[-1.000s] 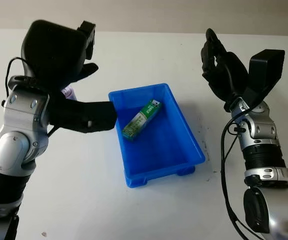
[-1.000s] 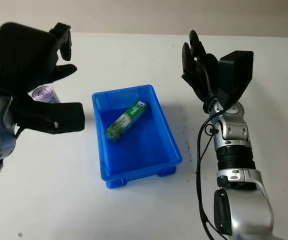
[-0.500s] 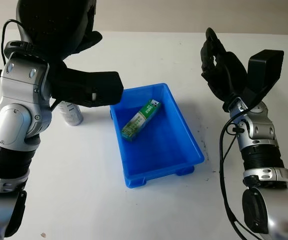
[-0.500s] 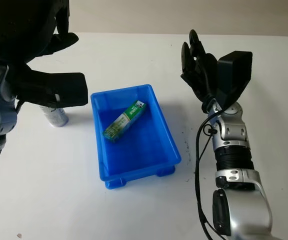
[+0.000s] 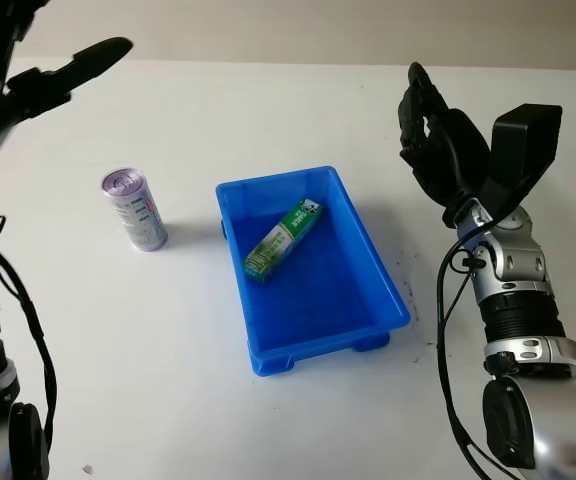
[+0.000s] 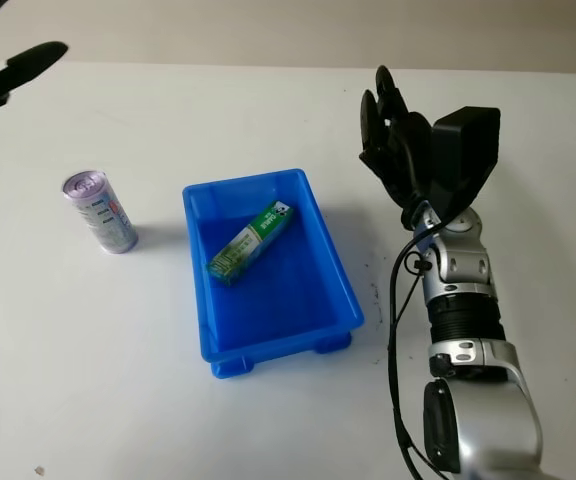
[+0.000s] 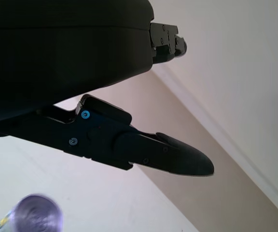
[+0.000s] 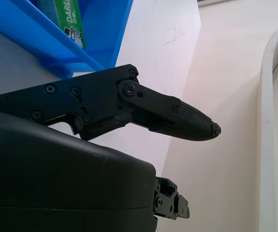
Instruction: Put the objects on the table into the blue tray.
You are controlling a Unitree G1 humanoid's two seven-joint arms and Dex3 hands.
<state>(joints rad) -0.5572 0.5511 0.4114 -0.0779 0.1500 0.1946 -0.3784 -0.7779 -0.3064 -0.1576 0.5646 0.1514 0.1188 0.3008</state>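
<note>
Can [image 5: 135, 208] stands upright on the worktop [image 5: 268, 120], left of the blue tray [image 5: 368, 265] and apart from it. Left robot hand [image 5: 63, 75], open and holding nothing, is high beyond the can; it should descend and grip the can's sides. Right robot hand [image 5: 438, 140], open, idles right of the tray. Count: one can, one tray, one green box [image 5: 283, 238] inside.

A purple can [image 5: 135, 209] stands upright left of the blue tray [image 5: 388, 290] holding a green box [image 5: 283, 238].
</note>
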